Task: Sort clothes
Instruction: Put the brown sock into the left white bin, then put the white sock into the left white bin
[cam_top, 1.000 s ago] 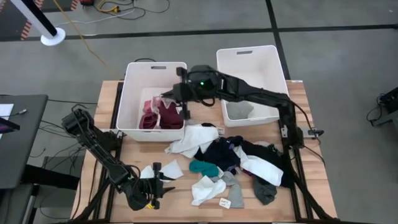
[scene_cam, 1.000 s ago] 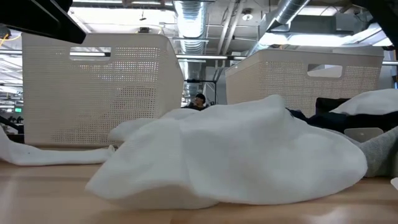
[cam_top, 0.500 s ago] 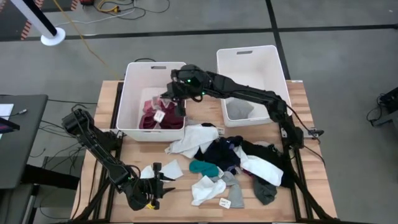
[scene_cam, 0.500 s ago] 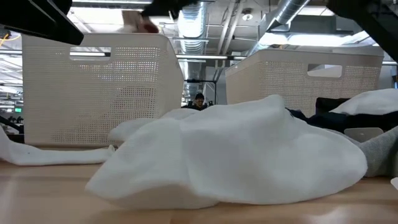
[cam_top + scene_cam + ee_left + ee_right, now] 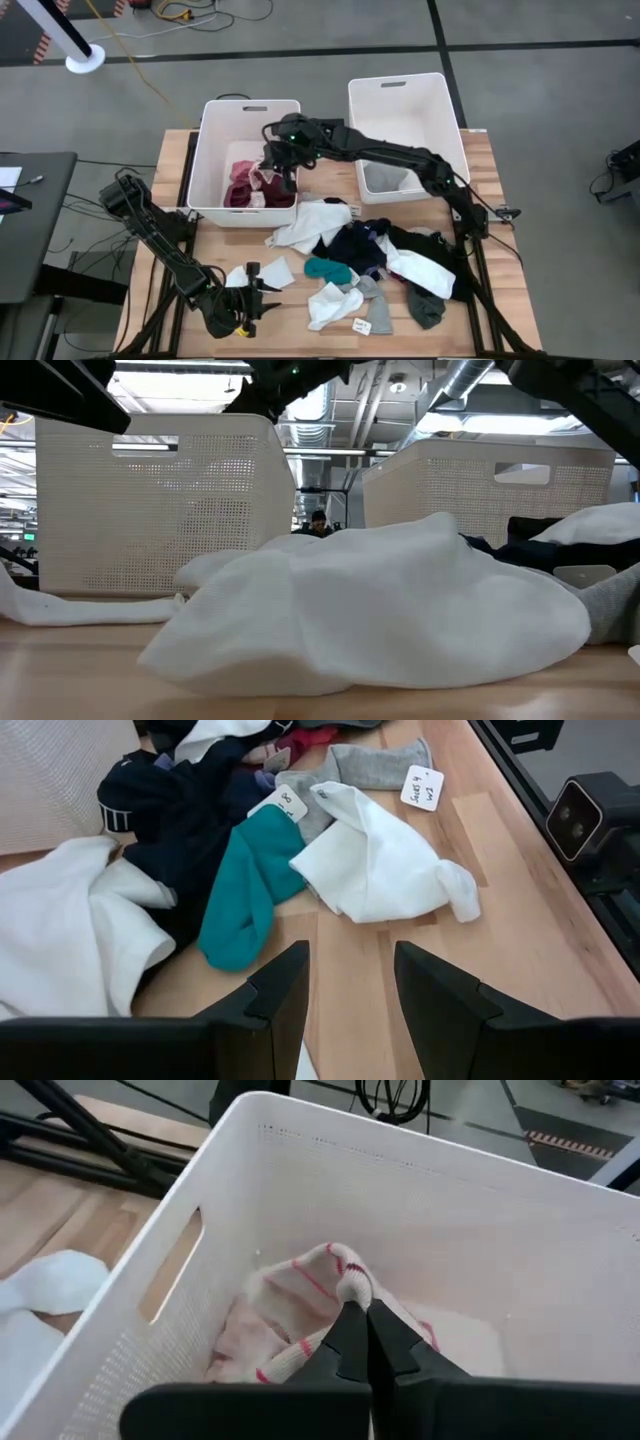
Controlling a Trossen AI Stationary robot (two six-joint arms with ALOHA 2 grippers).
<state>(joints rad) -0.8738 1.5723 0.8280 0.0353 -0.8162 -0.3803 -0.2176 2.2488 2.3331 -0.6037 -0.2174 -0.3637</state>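
Note:
My right gripper [image 5: 366,1323] is shut on a pale pink cloth with red stripes [image 5: 318,1288] and reaches into the left white bin [image 5: 212,150]. The same gripper [image 5: 270,172] shows over that bin from above. The remaining clothes lie heaped on the table: a white piece [image 5: 308,224], navy pieces [image 5: 356,246], a teal one [image 5: 250,885] and a white one [image 5: 385,860]. My left gripper [image 5: 350,988] stands open near the table's front left, its fingers over bare wood just short of these. It also shows from above [image 5: 262,290]. My right gripper pinches a bunched fold at the top of the striped cloth [image 5: 350,1292] between its two fingertips. The fingers slant down into the bin from the table's right side. The cloth droops below them inside the bin; whether its lower end [image 5: 250,1355] rests on anything, I cannot tell.
Maroon and pink garments [image 5: 240,188] lie in the left bin, and a grey one [image 5: 385,178] in the right bin [image 5: 440,110]. A grey sock with paper tags [image 5: 375,765] lies by the heap. In the low view a white garment [image 5: 380,610] fills the foreground.
My right gripper, still shut on the striped cloth, has gone down and toward the table's left, from above the left bin's rim down into it. The cloth has gone down with it.

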